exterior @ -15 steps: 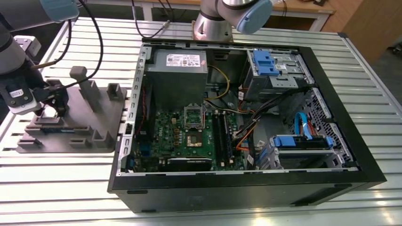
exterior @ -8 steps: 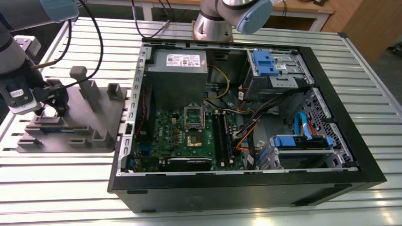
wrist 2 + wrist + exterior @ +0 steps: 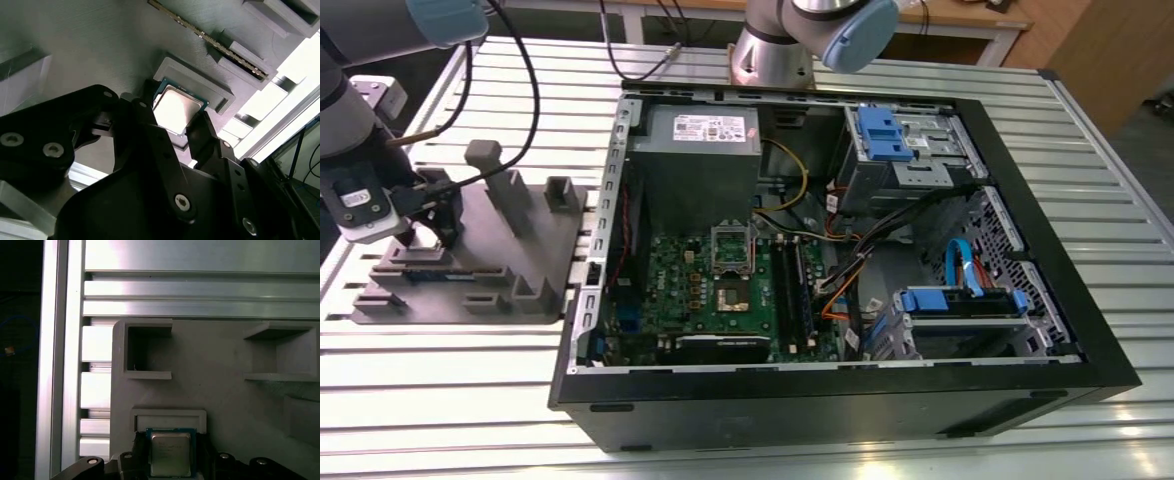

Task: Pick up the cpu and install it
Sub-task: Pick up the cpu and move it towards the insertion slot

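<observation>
The cpu (image 3: 170, 452) lies flat, silver lid up, in its pocket on the grey holder tray (image 3: 534, 250) at the exterior view's left. The claw (image 3: 172, 117) is pinched narrow on two opposite edges of it. I'd call it light, stiff, slick on top and fragile underneath, so hold it by the edges; it's square, so there's no real long axis.
</observation>
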Robot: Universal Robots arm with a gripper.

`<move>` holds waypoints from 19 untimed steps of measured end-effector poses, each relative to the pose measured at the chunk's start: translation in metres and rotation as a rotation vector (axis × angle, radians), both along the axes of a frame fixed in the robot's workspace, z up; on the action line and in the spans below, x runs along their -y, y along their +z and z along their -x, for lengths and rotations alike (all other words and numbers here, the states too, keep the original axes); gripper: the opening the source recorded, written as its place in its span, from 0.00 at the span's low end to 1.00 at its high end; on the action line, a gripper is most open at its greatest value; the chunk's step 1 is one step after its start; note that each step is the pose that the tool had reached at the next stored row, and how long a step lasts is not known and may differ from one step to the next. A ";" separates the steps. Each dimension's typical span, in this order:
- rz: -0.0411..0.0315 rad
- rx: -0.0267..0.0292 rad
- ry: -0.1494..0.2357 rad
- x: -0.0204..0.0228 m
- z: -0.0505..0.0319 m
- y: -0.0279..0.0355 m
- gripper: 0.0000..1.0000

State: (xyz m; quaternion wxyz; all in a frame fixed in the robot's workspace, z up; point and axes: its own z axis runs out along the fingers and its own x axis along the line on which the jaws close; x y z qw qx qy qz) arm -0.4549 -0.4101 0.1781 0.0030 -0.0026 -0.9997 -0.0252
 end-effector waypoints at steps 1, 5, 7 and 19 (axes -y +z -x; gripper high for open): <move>0.0000 0.0000 0.000 0.0000 0.0000 0.0000 0.52; 0.0000 0.0000 0.000 0.0000 -0.0001 0.0001 0.47; 0.0000 0.0001 0.000 0.0000 -0.0001 0.0006 0.47; 0.0000 0.0000 0.000 0.0000 -0.0001 0.0059 0.47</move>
